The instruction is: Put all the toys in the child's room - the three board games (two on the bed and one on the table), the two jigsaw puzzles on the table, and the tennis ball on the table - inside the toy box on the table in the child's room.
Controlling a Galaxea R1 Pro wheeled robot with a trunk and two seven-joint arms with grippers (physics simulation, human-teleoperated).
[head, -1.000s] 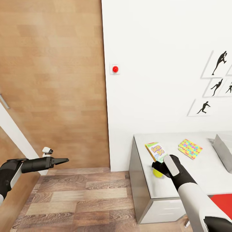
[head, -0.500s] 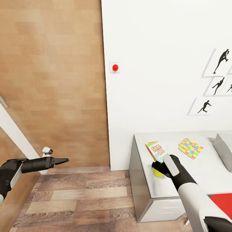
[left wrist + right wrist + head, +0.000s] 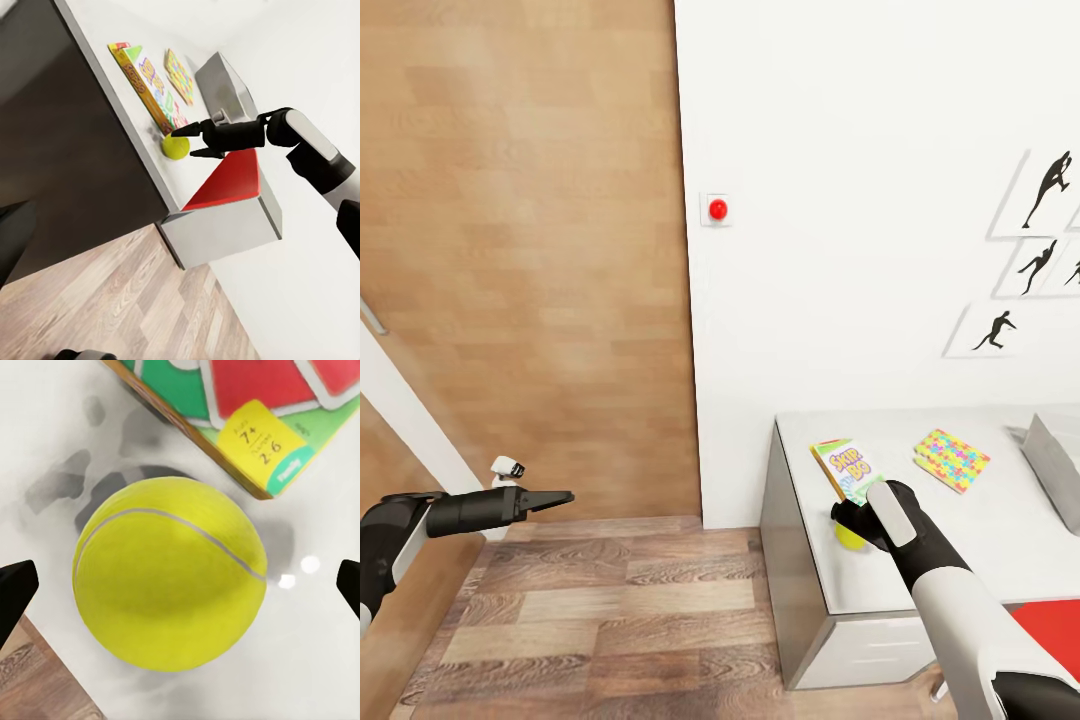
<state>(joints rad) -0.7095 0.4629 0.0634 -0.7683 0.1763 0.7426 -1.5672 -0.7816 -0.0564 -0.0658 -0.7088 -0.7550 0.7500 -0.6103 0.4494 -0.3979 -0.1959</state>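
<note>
The tennis ball (image 3: 849, 537) lies on the white counter (image 3: 960, 560), close to the counter's front-left corner, with the counter edge and wooden floor (image 3: 610, 620) just beyond it. In the right wrist view the ball (image 3: 171, 582) sits between the two fingertips (image 3: 16, 589), which stand wide apart at either side and do not touch it; the right end effector (image 3: 857, 527) is released, poised directly over the ball. The left wrist view shows the same end effector (image 3: 196, 139) with its fingers spread above the ball (image 3: 176, 145).

Just behind the ball lies the Skip-Bo board game (image 3: 844, 470), flat, its long axis running from the counter's front toward the wall; its near corner almost reaches the ball. A multicoloured puzzle box (image 3: 951, 460) lies flat further along, well apart from the ball, turned diagonally. A grey box (image 3: 1055, 460) stands at the counter's far right, and a red surface (image 3: 1050, 625) shows at the near right beside the right arm.

The left end effector (image 3: 555, 497) hangs over open floor, well apart from the counter, pointing toward it, fingers spread wide apart and holding nothing. Behind it are a wooden door (image 3: 530, 250) and a white wall (image 3: 880, 200) with a red button (image 3: 717, 211).
</note>
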